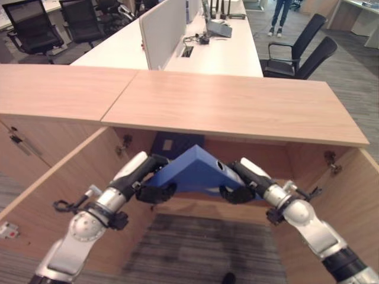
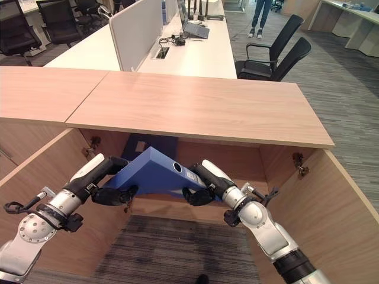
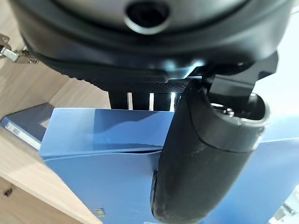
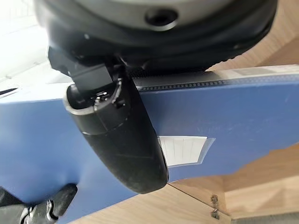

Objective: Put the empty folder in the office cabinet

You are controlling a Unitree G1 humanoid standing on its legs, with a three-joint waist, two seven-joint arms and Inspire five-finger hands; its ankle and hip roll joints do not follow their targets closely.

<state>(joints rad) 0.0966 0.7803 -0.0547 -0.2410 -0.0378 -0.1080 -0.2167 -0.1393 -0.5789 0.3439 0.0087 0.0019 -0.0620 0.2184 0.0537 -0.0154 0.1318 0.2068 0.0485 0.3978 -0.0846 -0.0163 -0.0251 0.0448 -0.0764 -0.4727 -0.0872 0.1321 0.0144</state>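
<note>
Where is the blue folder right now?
The folder is at the mouth of the open cabinet, under its wooden top, held between the left hand and right hand.

Blue folder point(image 1: 195, 168) is held tilted, 1 corner uppermost, inside the open wooden cabinet point(image 1: 237, 106). Left hand point(image 1: 155, 190) grips its lower left edge with curled fingers; right hand point(image 1: 238, 190) grips its lower right edge likewise. Behind the cabinet stands a white desk point(image 1: 231, 56) with black office chairs point(image 1: 302, 53) beside it.
</note>
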